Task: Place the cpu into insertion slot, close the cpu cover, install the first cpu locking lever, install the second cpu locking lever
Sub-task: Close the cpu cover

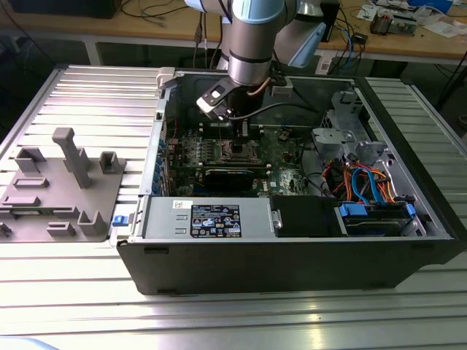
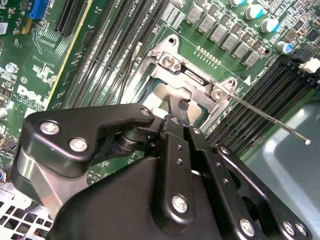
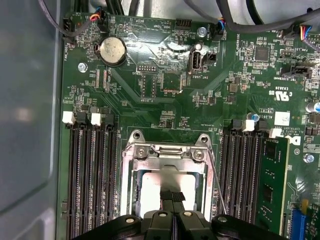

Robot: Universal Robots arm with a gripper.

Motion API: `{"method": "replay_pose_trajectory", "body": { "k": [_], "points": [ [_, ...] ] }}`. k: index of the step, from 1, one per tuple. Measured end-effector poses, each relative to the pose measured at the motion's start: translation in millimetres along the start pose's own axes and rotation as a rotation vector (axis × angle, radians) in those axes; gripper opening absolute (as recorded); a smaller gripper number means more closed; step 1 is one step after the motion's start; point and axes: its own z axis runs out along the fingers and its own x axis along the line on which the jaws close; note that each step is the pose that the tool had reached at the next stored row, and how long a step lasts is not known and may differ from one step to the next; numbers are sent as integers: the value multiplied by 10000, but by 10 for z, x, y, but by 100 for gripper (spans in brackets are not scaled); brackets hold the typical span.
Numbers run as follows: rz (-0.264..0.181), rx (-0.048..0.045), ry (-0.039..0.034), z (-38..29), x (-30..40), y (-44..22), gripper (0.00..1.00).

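The insertion slot (image 3: 131, 150) sits in the green board between rows of memory slots; in the exterior view it lies under the arm (image 1: 237, 151). The cpu (image 3: 150, 192) lies in it, its dull silver top showing through the window of the cpu cover (image 3: 167, 155), which lies flat over it. My gripper (image 3: 173, 196) is shut with nothing between its black fingers, the tips right over the chip's top inside the window. In the second wrist view the gripper (image 2: 178, 107) meets the cover (image 2: 192, 82) the same way. One thin wire lever (image 2: 270, 122) sticks out free beside the socket; another (image 3: 218, 182) runs along its side.
A memory stick (image 3: 272, 185) stands in a slot beside the socket, and a coin battery (image 3: 112, 50) sits farther along the board. In the exterior view the power supply (image 1: 208, 219) and bundled drive cables (image 1: 365, 182) crowd the case. A grey fixture (image 1: 62, 189) lies outside.
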Motion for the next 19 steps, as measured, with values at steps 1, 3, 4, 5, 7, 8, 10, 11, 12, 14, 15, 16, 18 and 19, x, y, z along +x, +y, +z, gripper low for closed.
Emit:
{"method": "replay_pose_trajectory", "body": {
  "k": [1,3,4,5,7,8,10,11,12,14,15,16,18,19],
  "points": [
    [1,3,-4,-11,-1,4,11],
    [0,4,-5,-28,-2,9,11],
    [1,4,-6,-39,-2,11,11],
    [1,5,-7,-46,-3,15,11],
    [0,3,-4,-50,-3,30,11],
    [1,6,-7,-54,-4,40,11],
    [0,5,-4,-55,-5,53,11],
    [1,6,-7,-59,-5,55,11],
    [1,7,-7,-67,-6,56,11],
    [1,5,-5,-80,-6,57,11],
    [1,6,-5,-86,-7,57,11],
    [1,5,-5,-91,-7,56,11],
    [1,5,-1,-105,-8,56,11],
    [1,5,-1,-116,-8,56,11]
  ]
}}
